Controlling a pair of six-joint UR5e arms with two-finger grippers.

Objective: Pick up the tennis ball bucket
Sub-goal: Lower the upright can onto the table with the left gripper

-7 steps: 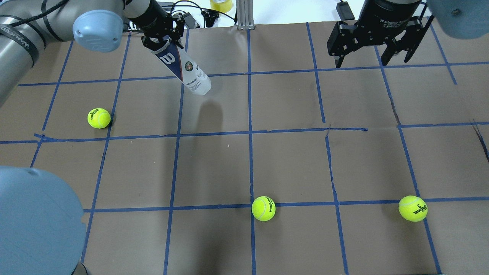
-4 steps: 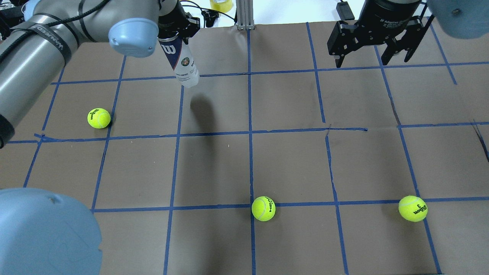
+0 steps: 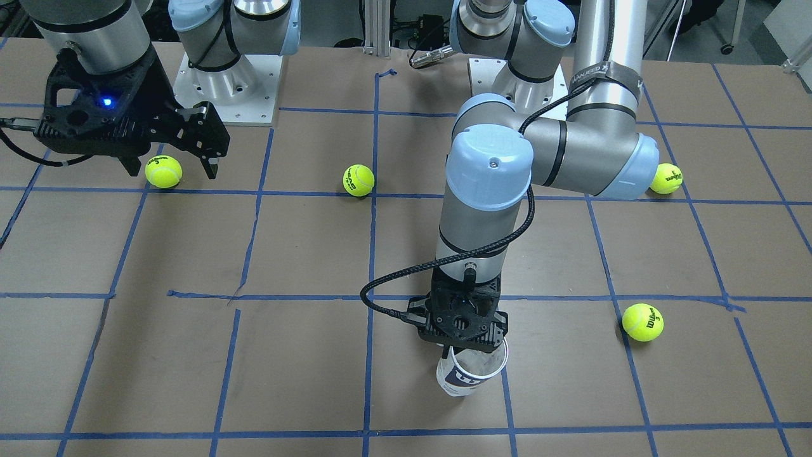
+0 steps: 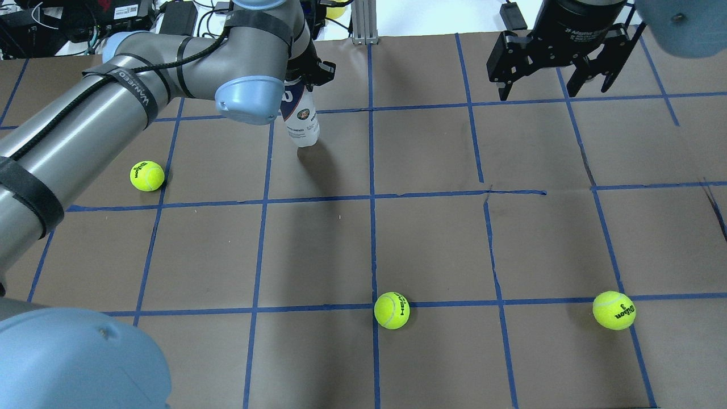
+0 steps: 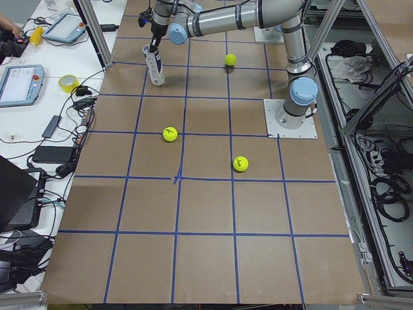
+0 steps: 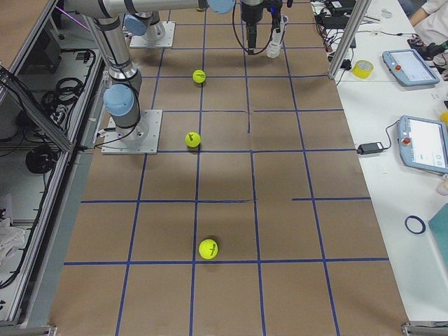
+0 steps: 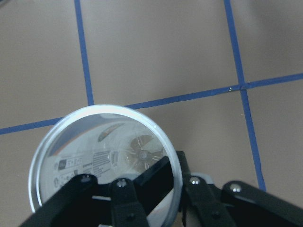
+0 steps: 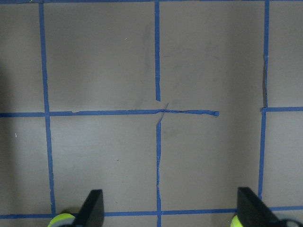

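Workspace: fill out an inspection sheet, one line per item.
Surface: table covered in brown paper with a blue tape grid.
Job's things: tennis ball bucket hangs near upright by its rim, no balls inside; whether its base clears the surface cannot be told.
Clutter: four tennis balls, loose, all apart from the bucket.
Pincers: left pincer shut on the bucket rim; right pincer open, empty, above the table.
Cables: black cable loops beside the left wrist.
Surroundings: tape roll and pendants on side benches.
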